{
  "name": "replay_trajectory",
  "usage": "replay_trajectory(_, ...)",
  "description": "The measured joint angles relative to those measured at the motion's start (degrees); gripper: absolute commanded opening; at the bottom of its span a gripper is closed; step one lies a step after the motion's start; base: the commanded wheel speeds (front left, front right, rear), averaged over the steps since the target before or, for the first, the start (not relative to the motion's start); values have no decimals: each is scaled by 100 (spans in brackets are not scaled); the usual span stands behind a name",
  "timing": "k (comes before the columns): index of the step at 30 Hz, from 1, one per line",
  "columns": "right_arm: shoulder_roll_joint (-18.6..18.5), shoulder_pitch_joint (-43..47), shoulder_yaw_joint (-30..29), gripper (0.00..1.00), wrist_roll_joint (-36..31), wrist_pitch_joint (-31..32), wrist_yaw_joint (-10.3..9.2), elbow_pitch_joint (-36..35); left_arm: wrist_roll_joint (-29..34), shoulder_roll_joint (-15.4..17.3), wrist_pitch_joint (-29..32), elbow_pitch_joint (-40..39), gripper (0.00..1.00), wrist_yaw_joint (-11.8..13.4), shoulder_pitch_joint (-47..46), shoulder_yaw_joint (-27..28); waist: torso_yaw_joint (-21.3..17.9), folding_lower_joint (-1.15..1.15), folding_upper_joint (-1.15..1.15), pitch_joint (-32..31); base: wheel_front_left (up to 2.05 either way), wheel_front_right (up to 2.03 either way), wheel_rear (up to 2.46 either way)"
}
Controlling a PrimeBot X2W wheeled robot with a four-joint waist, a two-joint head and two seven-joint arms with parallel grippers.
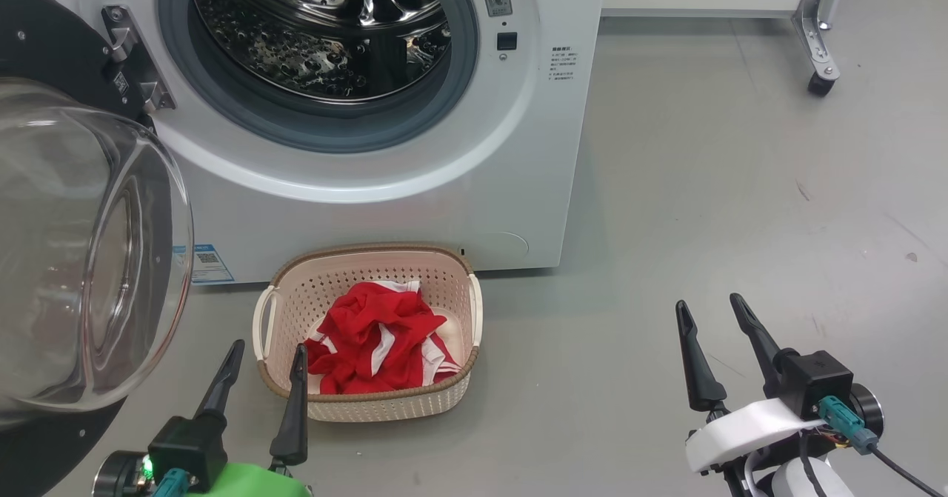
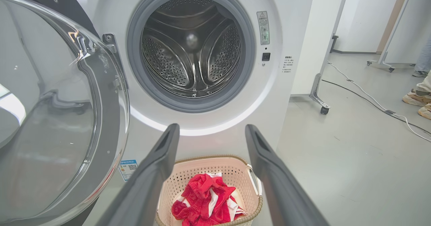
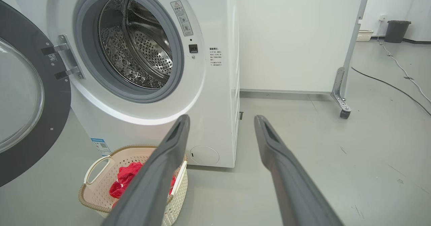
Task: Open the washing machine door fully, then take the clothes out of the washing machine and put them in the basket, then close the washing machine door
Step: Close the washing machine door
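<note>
The white washing machine (image 1: 444,186) stands with its door (image 1: 81,260) swung wide to the left, glass bowl facing out; the steel drum (image 2: 192,47) looks bare inside. On the floor in front sits the cream basket (image 1: 370,401) holding the red clothes (image 1: 378,338) with white stripes. My left gripper (image 1: 268,349) is open, low at the basket's near left corner, apart from it. My right gripper (image 1: 712,304) is open over bare floor, well right of the basket. The left wrist view shows the basket (image 2: 202,168) and clothes (image 2: 205,199) between the open fingers.
A wheeled white panel's leg (image 1: 818,45) stands at the back right, with cables (image 2: 370,101) across the floor beyond. A person's shoes (image 2: 416,99) are at the far right. A dark bin (image 3: 397,30) stands in the distance. Grey floor (image 1: 740,223) spreads right of the machine.
</note>
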Motion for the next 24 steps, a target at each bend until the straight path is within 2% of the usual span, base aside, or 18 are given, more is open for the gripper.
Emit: replay_trajectory(24,11,0,-53,100,-34,0,1,-1,1,38,76,-90,100,59,53,10,31,0,0,6,-10,10,0)
